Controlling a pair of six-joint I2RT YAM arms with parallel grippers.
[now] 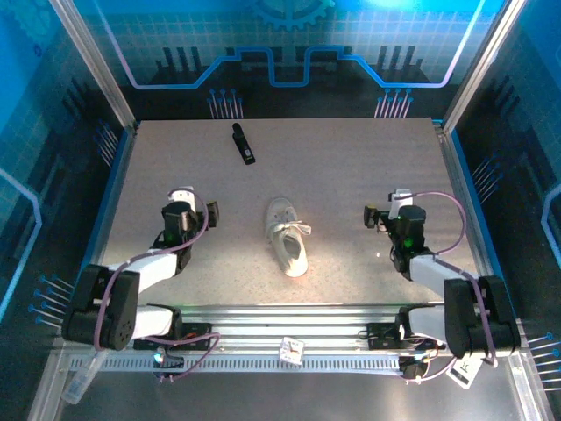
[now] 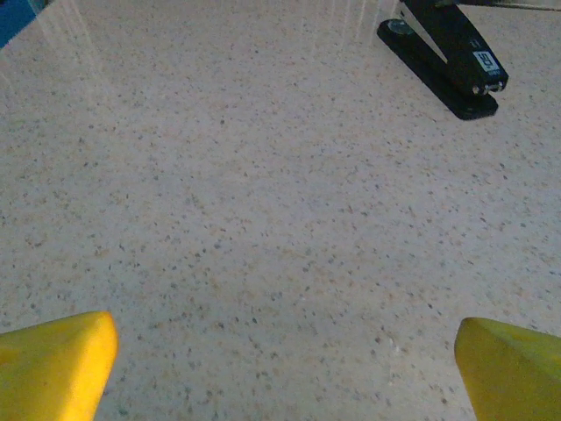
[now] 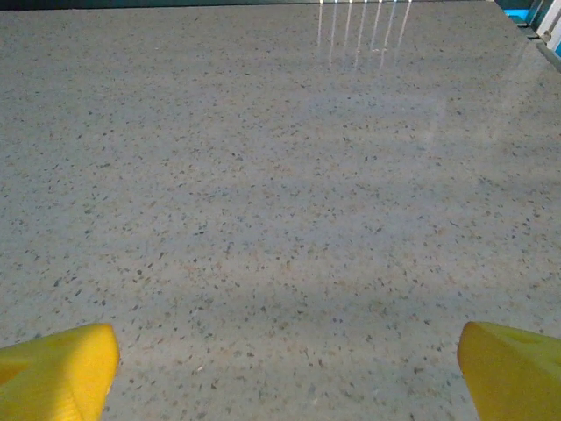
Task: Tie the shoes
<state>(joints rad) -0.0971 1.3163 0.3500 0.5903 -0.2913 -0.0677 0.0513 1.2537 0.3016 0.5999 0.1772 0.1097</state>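
The shoe (image 1: 287,247) lay well to the arms' side of the stapler (image 1: 243,143), its laces (image 1: 296,230) bunched over the tongue, seemingly in a bow. The left gripper (image 2: 287,358) and right gripper (image 3: 287,361) gaped wide and empty, also well short of the stapler. The tying looked about done.

Speckled, faintly glossy table (image 3: 280,175); glossy black stapler (image 2: 456,53); matt white sneaker (image 1: 287,241).

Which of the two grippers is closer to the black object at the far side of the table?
The left gripper. The black object lies left of the white shoe, on that gripper's half; the right gripper is beyond the shoe.
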